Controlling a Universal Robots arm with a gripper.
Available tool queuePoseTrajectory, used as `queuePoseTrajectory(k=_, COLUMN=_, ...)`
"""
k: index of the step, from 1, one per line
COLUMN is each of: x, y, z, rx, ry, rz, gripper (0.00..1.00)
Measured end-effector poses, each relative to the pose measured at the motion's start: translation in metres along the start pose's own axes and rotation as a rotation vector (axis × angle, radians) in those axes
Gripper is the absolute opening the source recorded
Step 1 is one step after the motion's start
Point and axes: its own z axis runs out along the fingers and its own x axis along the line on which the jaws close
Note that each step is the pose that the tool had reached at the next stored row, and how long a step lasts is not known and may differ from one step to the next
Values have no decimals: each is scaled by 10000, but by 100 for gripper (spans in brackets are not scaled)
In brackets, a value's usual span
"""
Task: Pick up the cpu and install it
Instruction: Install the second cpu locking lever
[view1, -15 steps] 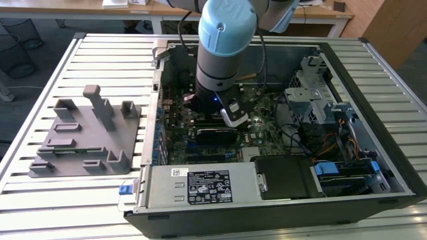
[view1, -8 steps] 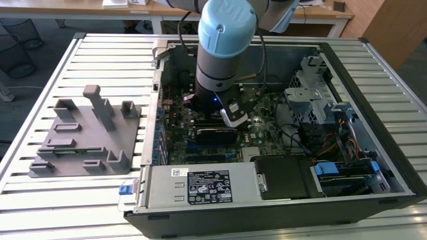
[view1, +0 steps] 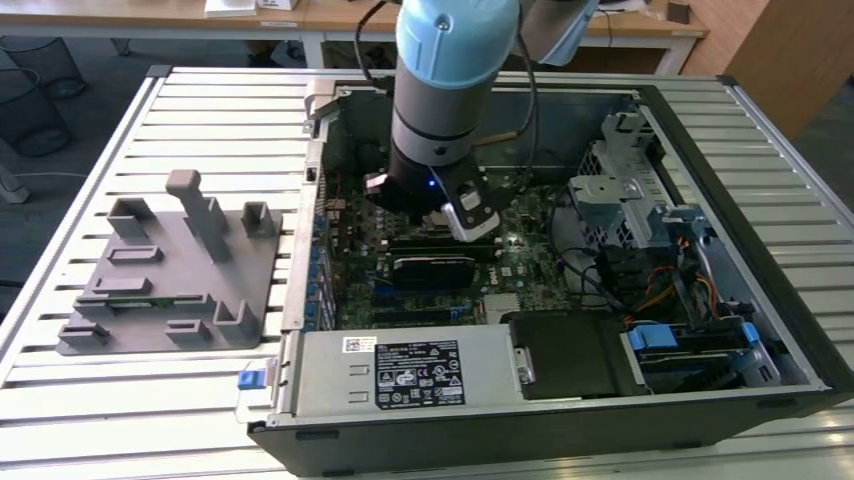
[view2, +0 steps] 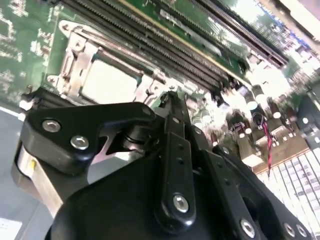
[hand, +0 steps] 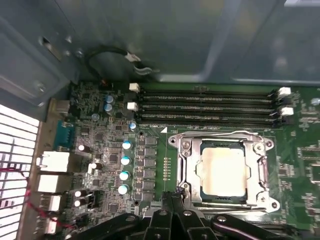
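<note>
Silvery-white and square, the flat metal-topped cpu (hand: 223, 171) already lies inside the metal-framed socket (hand: 222, 170) on the green motherboard (hand: 110, 150). Check that it sits level within that frame, all four edges down, and keep any motion near the socket slow. Your black gripper (hand: 172, 202) hovers just beside the socket's edge, fingers drawn together, holding nothing.

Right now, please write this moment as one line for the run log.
gripper: above motherboard, beside socket | cpu: seated in socket | fingers: together, empty | case: open
</note>
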Motion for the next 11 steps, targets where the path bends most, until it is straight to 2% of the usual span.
queuePoseTrajectory(k=2, x=3, y=17, z=-62, rx=-3, ry=1, rz=0, gripper=11)
queuePoseTrajectory(k=11, x=11, y=66, z=-236, rx=-4, ry=10, rz=3, gripper=11)
